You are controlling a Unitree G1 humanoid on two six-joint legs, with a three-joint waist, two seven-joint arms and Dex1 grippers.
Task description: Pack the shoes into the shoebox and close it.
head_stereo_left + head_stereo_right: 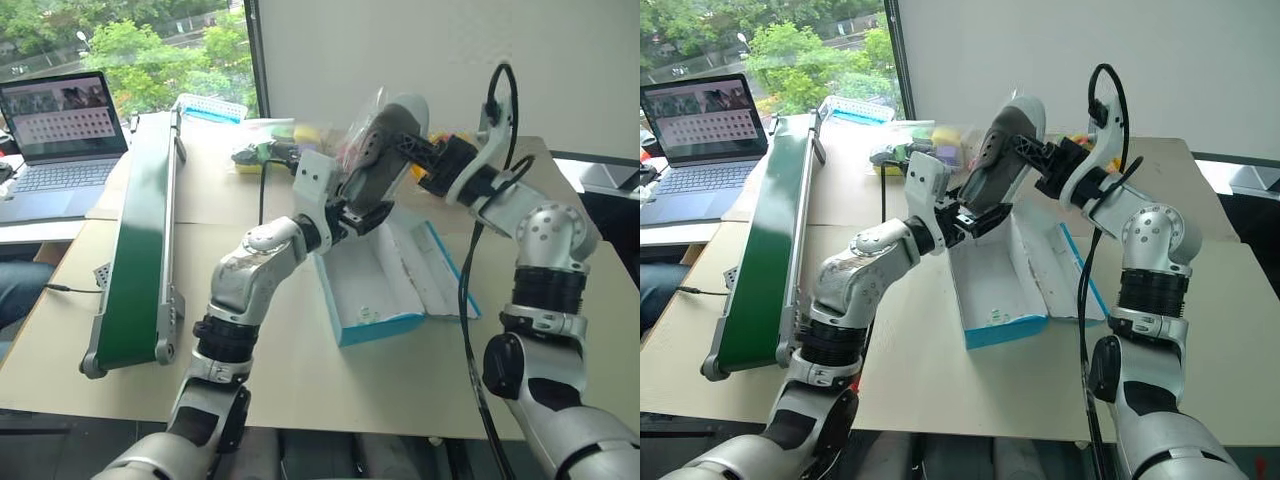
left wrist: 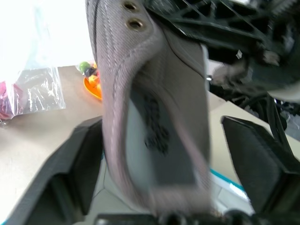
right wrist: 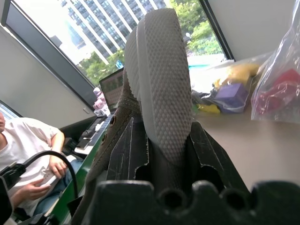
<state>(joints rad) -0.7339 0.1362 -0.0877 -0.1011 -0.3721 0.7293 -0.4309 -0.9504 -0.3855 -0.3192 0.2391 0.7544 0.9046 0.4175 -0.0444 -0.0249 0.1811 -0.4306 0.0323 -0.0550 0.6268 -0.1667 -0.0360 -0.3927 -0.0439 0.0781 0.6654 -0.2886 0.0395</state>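
A green conveyor lay at the left. The left gripper stood released beside the shoe's heel. The shoe hung above the open shoebox, its long axis steep, toe up. The right gripper grasped its sole. Clear bags lay behind.

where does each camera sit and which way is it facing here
Left eye view: on the head, looking forward and down at the table, open shoebox and both arms.
Right eye view: beside it, same scene; both eyes share the shoe held up over the shoebox.
Left wrist view: along the open left claw, its fingers either side of the shoe's upper.
Right wrist view: along the right claw, shut on the shoe's sole, facing a window, a laptop and a seated person.
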